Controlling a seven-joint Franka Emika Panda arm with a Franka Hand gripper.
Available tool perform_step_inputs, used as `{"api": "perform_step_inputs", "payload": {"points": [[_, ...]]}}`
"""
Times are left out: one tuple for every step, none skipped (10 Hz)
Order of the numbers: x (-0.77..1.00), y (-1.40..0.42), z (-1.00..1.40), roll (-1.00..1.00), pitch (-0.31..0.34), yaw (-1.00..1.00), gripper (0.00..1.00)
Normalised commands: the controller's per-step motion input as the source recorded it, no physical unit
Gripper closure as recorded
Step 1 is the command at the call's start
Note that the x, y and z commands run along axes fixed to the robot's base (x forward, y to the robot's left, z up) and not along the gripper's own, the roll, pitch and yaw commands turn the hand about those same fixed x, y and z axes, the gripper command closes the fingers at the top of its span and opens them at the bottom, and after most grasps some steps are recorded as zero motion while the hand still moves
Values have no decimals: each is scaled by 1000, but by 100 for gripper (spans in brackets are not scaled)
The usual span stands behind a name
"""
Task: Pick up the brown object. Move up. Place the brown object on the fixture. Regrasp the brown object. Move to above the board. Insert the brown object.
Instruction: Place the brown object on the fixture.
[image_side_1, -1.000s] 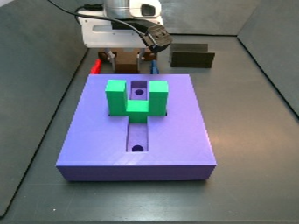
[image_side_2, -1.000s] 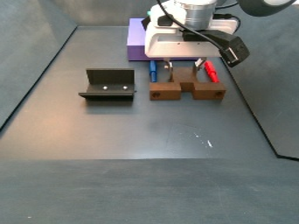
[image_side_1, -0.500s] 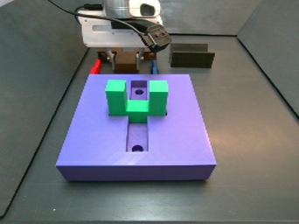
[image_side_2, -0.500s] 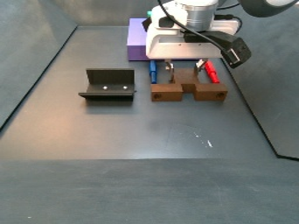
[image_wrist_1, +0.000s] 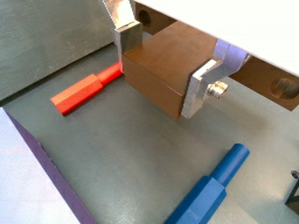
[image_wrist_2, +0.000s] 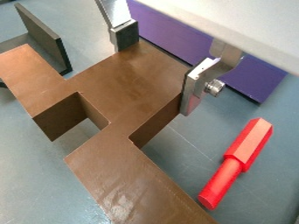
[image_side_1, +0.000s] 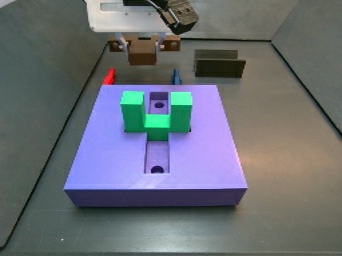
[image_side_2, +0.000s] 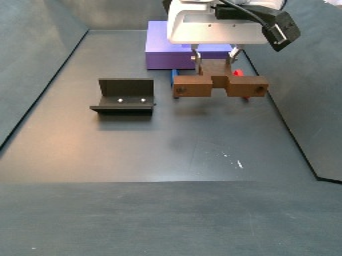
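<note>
The gripper (image_side_2: 215, 72) hangs above the far part of the desk (image_side_2: 174, 150), just in front of the board (image_side_2: 158, 46), with its fingers (image_wrist_2: 201, 83) clamped on the stem of the brown object (image_side_2: 221, 87). In a side view the block casts no contact line on the desk and sits clear of it, so it looks lifted, though how high is hard to judge from that angle. Its crossbar hangs level below the fingers, which suits a straight carry sideways.

The fixture (image_side_2: 123, 97) stands well apart from the block, on the open side of the desk, its walled side facing the free floor; bare desk lies between the two, so nothing blocks the way across. In the opposite side view the fixture (image_side_1: 219, 64) sits beyond the board (image_side_1: 158, 145), near the back wall.

A red piece (image_wrist_2: 235, 162) and a blue piece (image_wrist_1: 209, 190) lie on the desk beneath the gripper, either side of the block; both are free of it. On the board, the green block (image_side_1: 155, 110) straddles the groove, untouched.
</note>
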Motion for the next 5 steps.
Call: {"api": "perform_step_inputs", "payload": {"points": [[0,254,174,-429,60,-171,100],[131,426,706,-954,0,-71,100],[220,414,651,-1000,-49,-69,100],[243,394,606,-1000,-86,-74,100],[360,320,597,-1000,-103,-146,100]]}}
